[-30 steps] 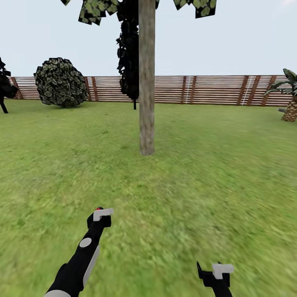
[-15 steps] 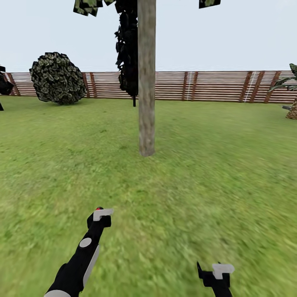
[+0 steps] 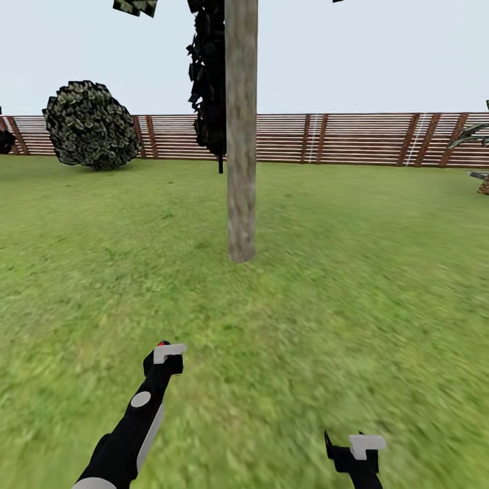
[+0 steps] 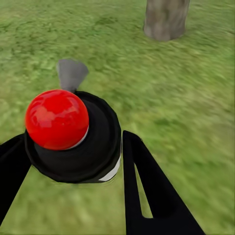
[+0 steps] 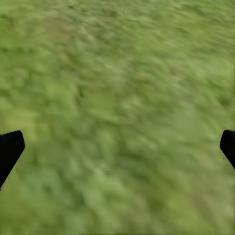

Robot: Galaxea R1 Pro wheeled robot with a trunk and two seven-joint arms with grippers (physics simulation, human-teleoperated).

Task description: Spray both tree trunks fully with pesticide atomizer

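Note:
A tree stands straight ahead on the garden lawn (image 3: 380,272), and its pale mottled tree trunk (image 3: 241,136) is cut off by the head view's upper edge. The trunk's base (image 4: 165,18) also shows in the left wrist view. My left gripper (image 3: 165,356) is low over the grass, well short of the trunk. It is shut on the pesticide atomizer (image 4: 73,137), a black body with a red ball top and a grey nozzle (image 4: 72,73) pointing toward the trunk. My right gripper (image 3: 356,451) hangs open over bare grass, its fingertips (image 5: 10,149) wide apart.
A brown slat fence (image 3: 353,139) closes the lawn at the back. A round dark bush (image 3: 88,125) stands at the back left and a black conifer (image 3: 210,88) behind the trunk. Palm fronds (image 3: 475,132) poke in at the right edge. Open grass lies all around.
The whole view has crept forward: the trunk looks slightly larger, and the bush and palm have slid toward the edges. Both arms hold the same pose.

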